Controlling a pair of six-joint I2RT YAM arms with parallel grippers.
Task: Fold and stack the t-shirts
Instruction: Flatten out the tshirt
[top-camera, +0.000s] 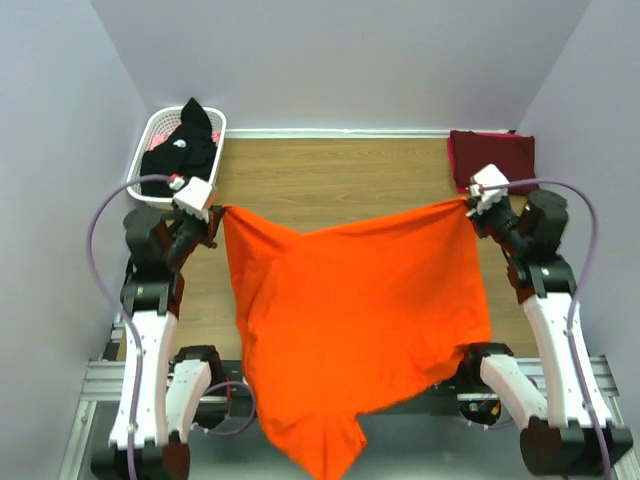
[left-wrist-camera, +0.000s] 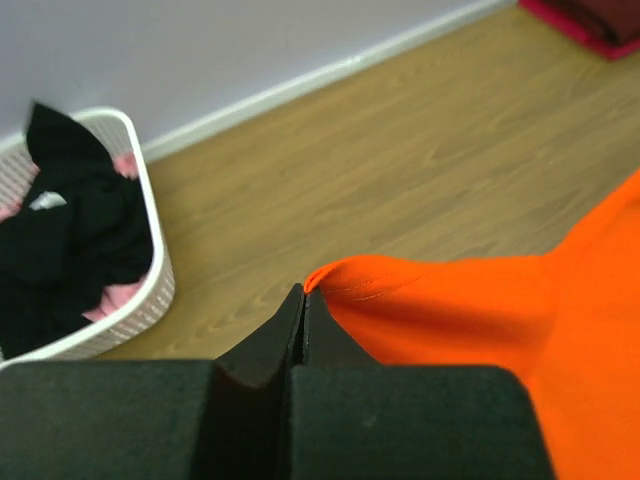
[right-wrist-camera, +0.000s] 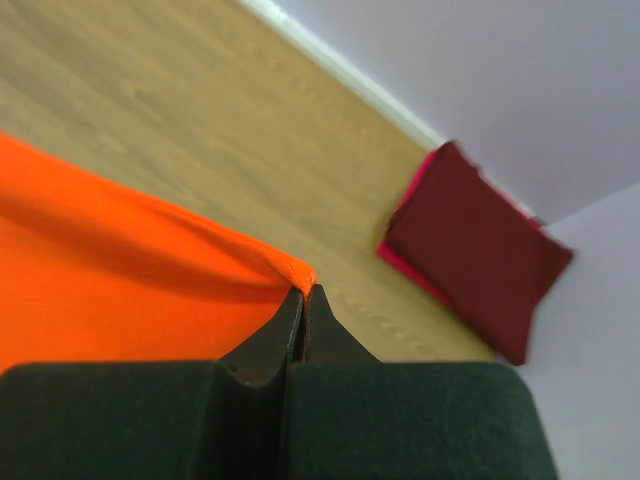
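The bright orange t-shirt (top-camera: 350, 320) hangs stretched between both arms above the table, its lower part drooping over the near edge. My left gripper (top-camera: 218, 212) is shut on one upper corner of the orange t-shirt (left-wrist-camera: 450, 300), my left gripper's (left-wrist-camera: 303, 293) jaws pinching the hem. My right gripper (top-camera: 468, 205) is shut on the other corner; in the right wrist view the orange t-shirt (right-wrist-camera: 120, 270) bunches at my right gripper's (right-wrist-camera: 304, 291) tip. A folded dark maroon t-shirt (top-camera: 491, 158) lies at the back right, also seen as the maroon t-shirt (right-wrist-camera: 470, 250). A black t-shirt (top-camera: 185, 145) is heaped in the basket.
A white slotted basket (top-camera: 150, 135) stands at the back left corner; the basket (left-wrist-camera: 155, 270) also holds something pink. The wooden table (top-camera: 340, 175) runs to the wall behind. Purple cables loop out from both arms.
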